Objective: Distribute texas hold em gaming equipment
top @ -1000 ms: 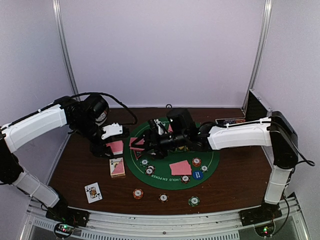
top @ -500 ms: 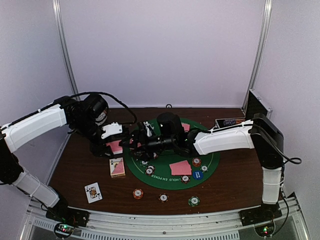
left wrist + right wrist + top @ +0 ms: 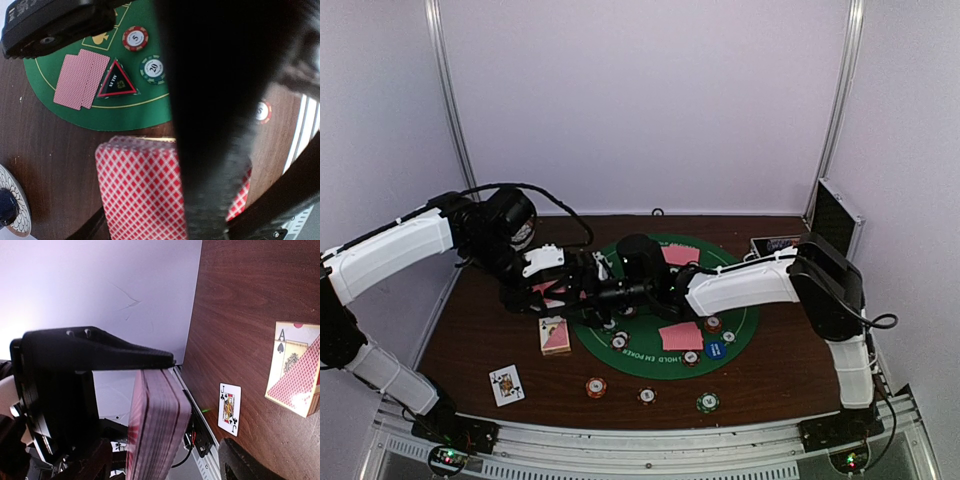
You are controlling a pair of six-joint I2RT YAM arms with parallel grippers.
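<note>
Deal looks partway: left tool (image 3: 548, 288) clamped on red-backed deck (image 3: 140, 185), right tool (image 3: 578, 292) open astride it; card pair (image 3: 82, 79) and chips (image 3: 135, 38) lie beyond on green mat (image 3: 65, 107); more to deal.

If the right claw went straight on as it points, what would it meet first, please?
Probably the card deck held by the left claw, between the right claw's open fingers; depth is unclear.
</note>
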